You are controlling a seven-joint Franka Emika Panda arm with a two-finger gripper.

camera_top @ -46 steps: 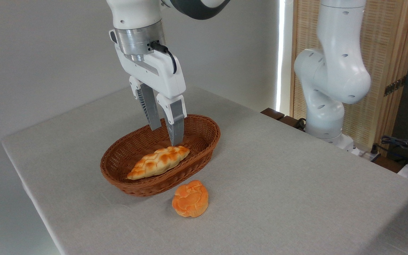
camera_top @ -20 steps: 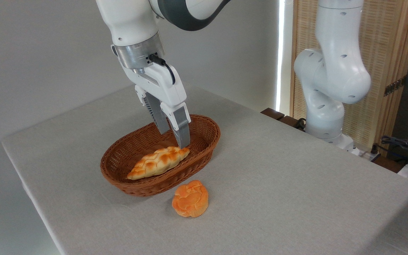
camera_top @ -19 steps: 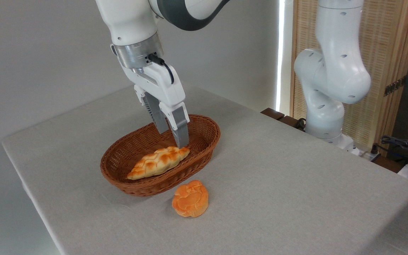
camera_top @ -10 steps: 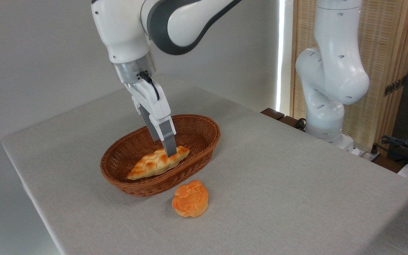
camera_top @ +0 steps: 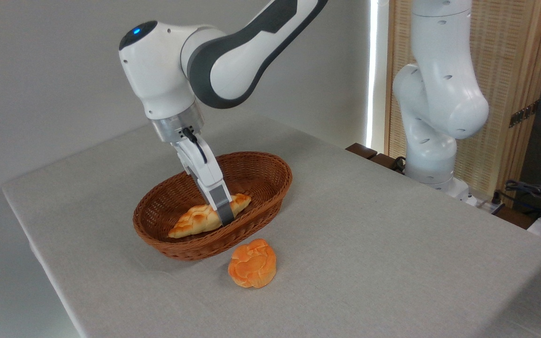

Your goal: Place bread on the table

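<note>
The bread (camera_top: 191, 222), a long golden braided loaf, lies inside the brown wicker basket (camera_top: 281, 187) on the grey-clothed table (camera_top: 383, 244). My gripper (camera_top: 221, 210) is tilted and reaches down into the basket over the loaf's middle. Its near finger (camera_top: 223, 211) stands in front of the loaf and hides part of it. The far finger is hidden behind. The loaf rests on the basket floor, lying between the fingers, and shows no squeeze.
A small round orange bun (camera_top: 252, 263) lies on the cloth just in front of the basket. The arm's white base column (camera_top: 435, 117) rises at the table's back right, with cables (camera_top: 533, 192) beyond it. A wall stands behind.
The gripper has turned edge-on and come down from above the basket to the middle of the loaf. The arm's elbow has dropped into view. Loaf, basket and bun have not moved.
</note>
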